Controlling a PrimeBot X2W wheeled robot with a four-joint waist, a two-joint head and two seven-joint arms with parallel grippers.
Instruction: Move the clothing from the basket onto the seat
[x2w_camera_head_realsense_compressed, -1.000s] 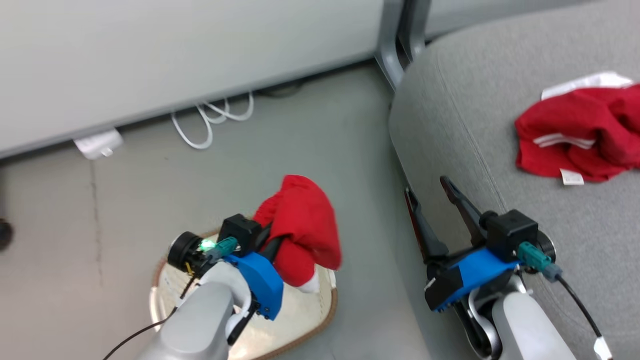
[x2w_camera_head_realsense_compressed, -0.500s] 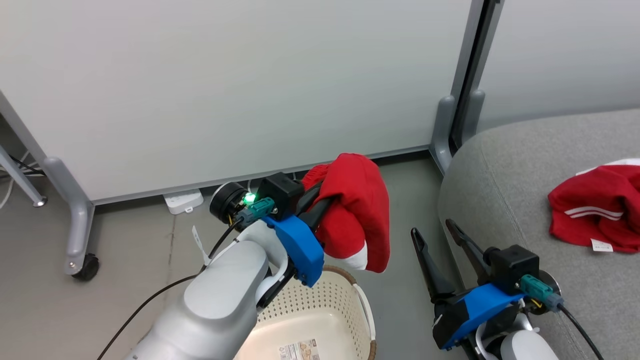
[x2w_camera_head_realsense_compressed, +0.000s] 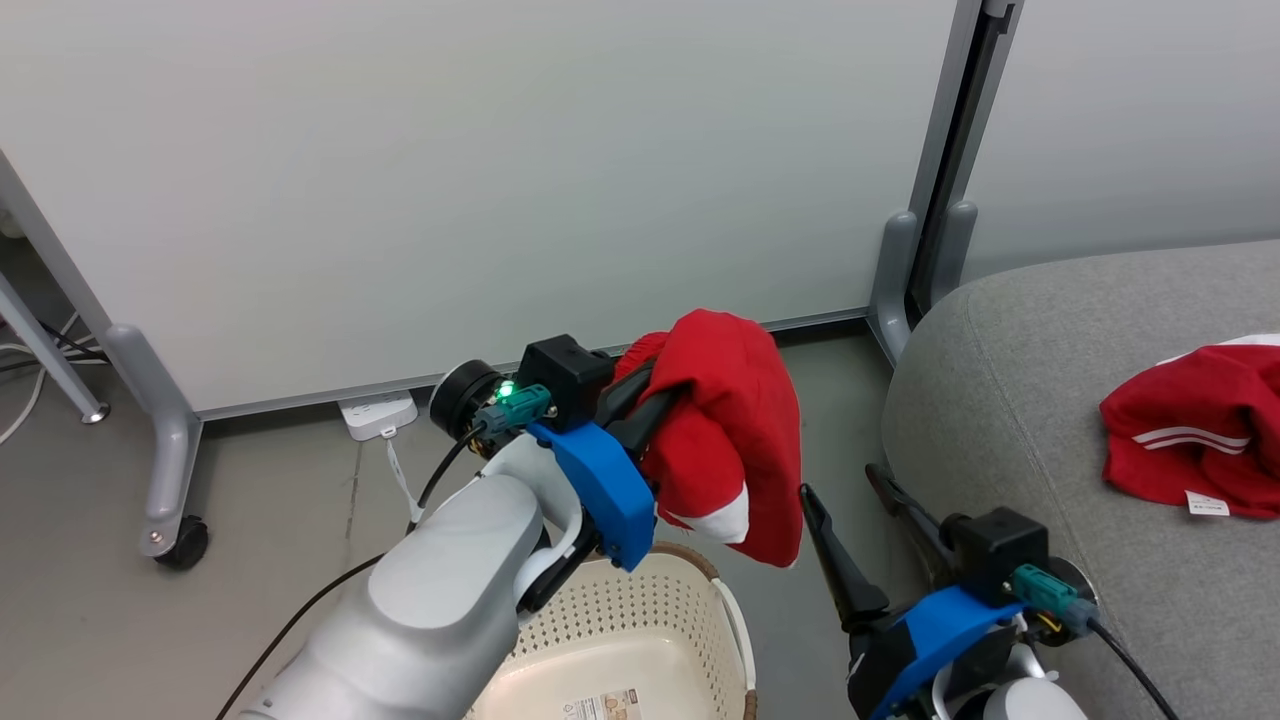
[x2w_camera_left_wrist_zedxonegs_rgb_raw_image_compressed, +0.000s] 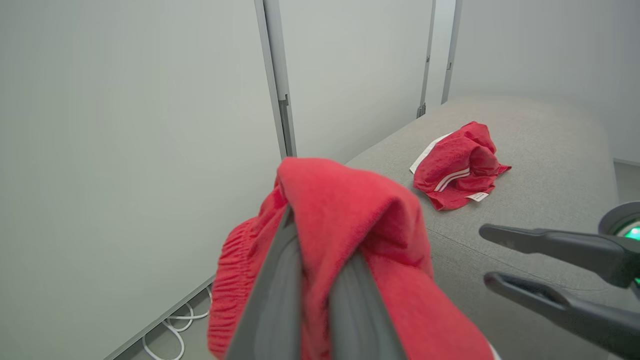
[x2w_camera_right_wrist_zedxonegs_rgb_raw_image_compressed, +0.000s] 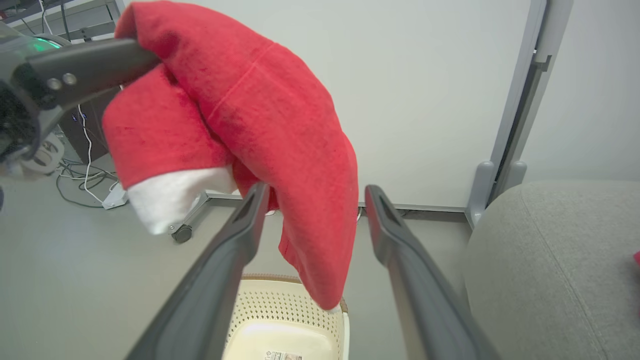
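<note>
- The left gripper (x2w_camera_head_realsense_compressed: 648, 405) is clamped tight on a red garment (x2w_camera_head_realsense_compressed: 735, 430), with cloth pinched between its two close-set fingers.
- This garment hangs in the air near the middle of the head view. Its folds drape toward 5 o'clock, and a patch of white trim shows on its lower side.
- The basket (x2w_camera_head_realsense_compressed: 640, 625) stands on the floor at 6 o'clock, below the held garment and apart from it. A paper label lies on its bottom.
- The right gripper (x2w_camera_head_realsense_compressed: 840, 482) is at 5 o'clock with its fingers spread wide and nothing between them. Its tips are just beside the garment's hanging hem; I cannot tell whether they touch it.
- The seat (x2w_camera_head_realsense_compressed: 1000, 400) takes up the 3 to 4 o'clock side.
- A second red garment (x2w_camera_head_realsense_compressed: 1190, 440), with white stripes and a small tag, lies crumpled on the seat at the 3 o'clock edge.
- A pale wall panel (x2w_camera_head_realsense_compressed: 450, 180) spans 12 o'clock, with a white power strip (x2w_camera_head_realsense_compressed: 378, 413) on the floor below it at 9 o'clock.
</note>
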